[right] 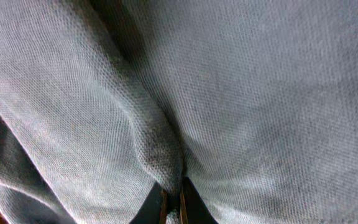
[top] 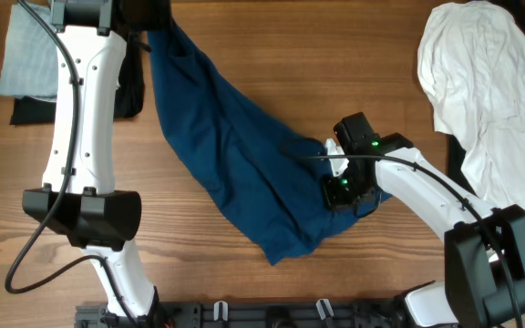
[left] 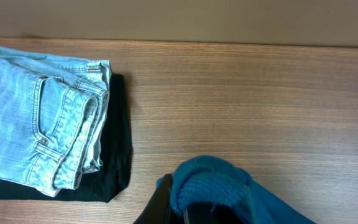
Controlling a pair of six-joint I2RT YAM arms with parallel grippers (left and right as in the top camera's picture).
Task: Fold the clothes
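Note:
A dark blue knit garment (top: 235, 155) stretches diagonally across the table from the far left to the front centre. My left gripper (top: 149, 23) is shut on its ribbed edge (left: 213, 183) at the far end, beside the folded stack. My right gripper (top: 343, 187) is shut on a fold of the same blue fabric (right: 166, 155) near the garment's lower right corner. The cloth fills the whole right wrist view.
Folded light blue jeans (left: 36, 130) lie on a folded black garment (left: 114, 162) at the far left; they also show in the overhead view (top: 27, 56). A crumpled white shirt (top: 486, 82) lies at the far right.

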